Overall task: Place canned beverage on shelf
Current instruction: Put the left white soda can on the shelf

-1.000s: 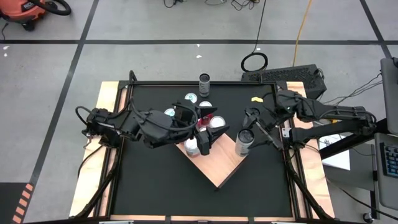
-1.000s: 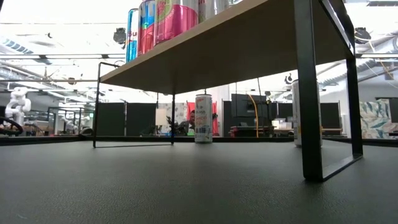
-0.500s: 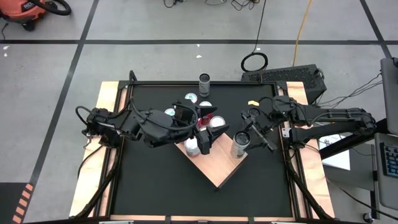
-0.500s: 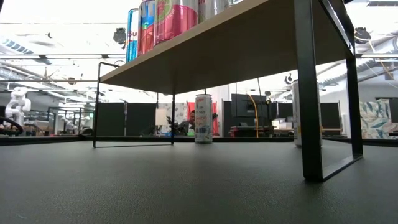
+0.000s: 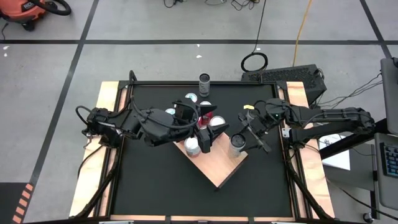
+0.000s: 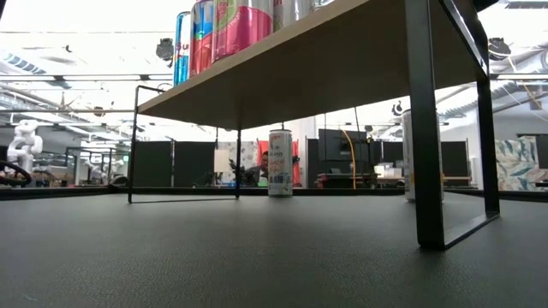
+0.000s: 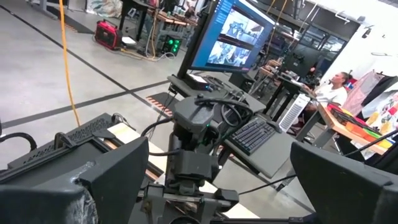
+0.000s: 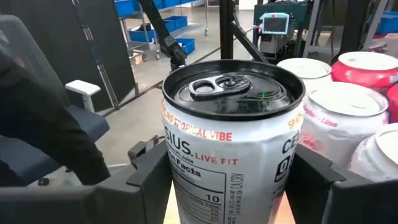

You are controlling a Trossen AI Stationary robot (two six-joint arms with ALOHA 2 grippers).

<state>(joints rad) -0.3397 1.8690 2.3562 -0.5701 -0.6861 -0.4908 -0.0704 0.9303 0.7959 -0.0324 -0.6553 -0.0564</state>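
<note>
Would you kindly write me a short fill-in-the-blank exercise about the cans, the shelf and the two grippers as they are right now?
1. The right gripper holds a white can between its ____.
2. That can's pull tab is ____, not opened.
3. One can stands alone on the black ____, away from the shelf.
4. The left gripper is ____.

Missing words: fingers; sealed; table; open

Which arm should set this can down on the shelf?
Right. Its claw already grips the can over the shelf beside other cans. The left claw is open and empty.
</note>
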